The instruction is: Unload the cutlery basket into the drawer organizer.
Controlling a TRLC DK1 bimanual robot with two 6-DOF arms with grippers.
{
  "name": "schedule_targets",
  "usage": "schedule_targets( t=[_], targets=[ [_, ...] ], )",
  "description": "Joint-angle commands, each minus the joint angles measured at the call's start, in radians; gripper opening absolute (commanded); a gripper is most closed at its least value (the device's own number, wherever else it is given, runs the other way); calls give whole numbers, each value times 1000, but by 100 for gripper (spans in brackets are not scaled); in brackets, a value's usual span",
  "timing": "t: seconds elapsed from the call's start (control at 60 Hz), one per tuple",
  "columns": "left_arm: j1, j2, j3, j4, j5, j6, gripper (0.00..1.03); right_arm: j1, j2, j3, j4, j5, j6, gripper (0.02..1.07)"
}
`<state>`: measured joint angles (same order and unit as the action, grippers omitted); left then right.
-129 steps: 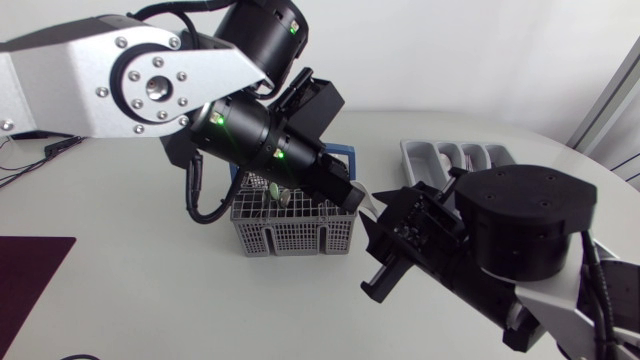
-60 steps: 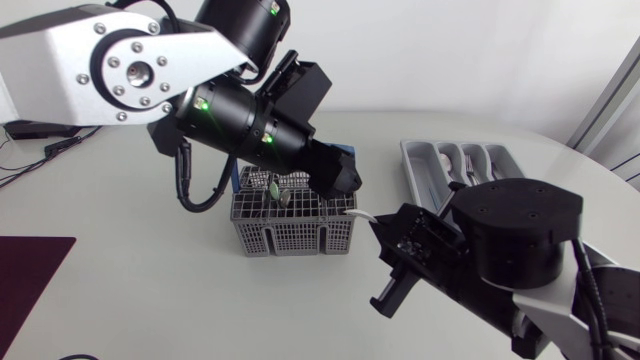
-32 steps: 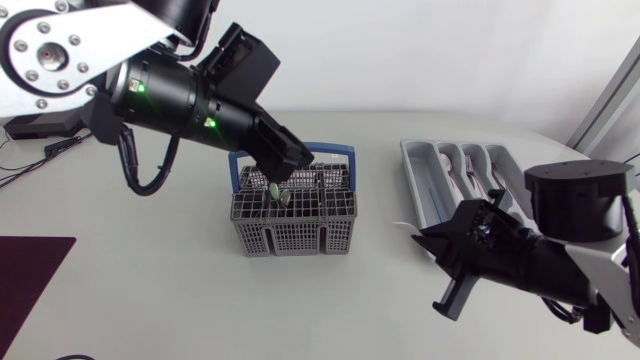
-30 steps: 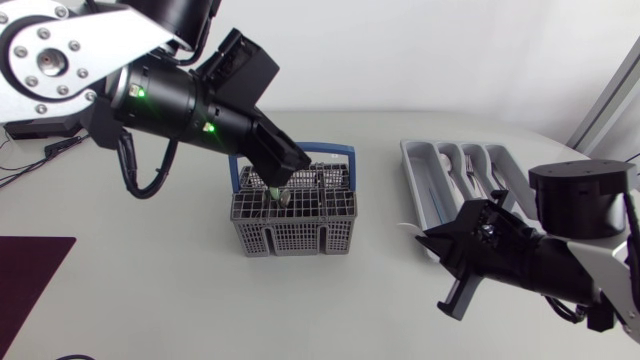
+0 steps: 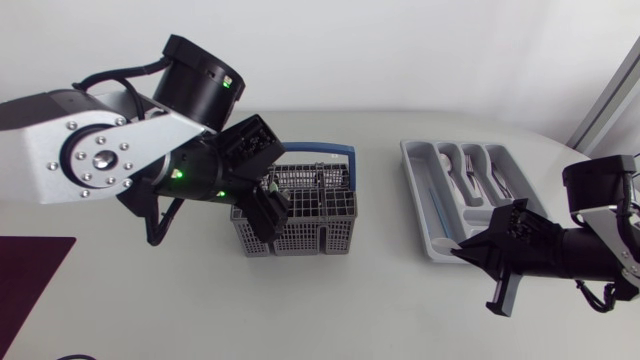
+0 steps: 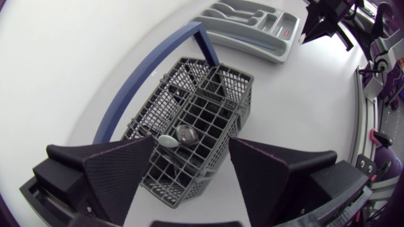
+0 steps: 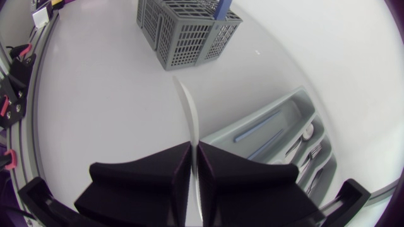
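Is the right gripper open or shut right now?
The right gripper is shut on a knife: its wrist view shows both fingers pressing the blade from two sides, the tip sticking out ahead.

Bright, even and soft across the white table (image 5: 150, 300). Throws only faint, soft-edged shadows just under the basket (image 5: 300, 235) and below the left arm (image 5: 110, 150). Glints dully on that arm's silver casing; glows green at small lamps (image 5: 178, 175) on its black joints. Bends the table's edge into a curve in both wrist views.
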<state>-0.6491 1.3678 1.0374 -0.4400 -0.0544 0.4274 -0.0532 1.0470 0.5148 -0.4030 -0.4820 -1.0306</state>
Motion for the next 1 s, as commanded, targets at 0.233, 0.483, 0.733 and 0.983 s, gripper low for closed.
schedule_targets(
  t=[0.233,0.483,0.733,0.983],
  targets=[
    [-50,-44,-53,15,-151,145,94,-191,136,139,-123,-46,-281,13],
    [8,-44,-53,18,-162,152,93,-316,249,220,-165,-49,-471,13],
    [51,31,-36,18,-131,54,93,-455,386,292,-204,-50,-732,13],
    [115,71,-14,18,-2,-81,93,-473,487,333,-192,-29,-821,13]
  ],
)
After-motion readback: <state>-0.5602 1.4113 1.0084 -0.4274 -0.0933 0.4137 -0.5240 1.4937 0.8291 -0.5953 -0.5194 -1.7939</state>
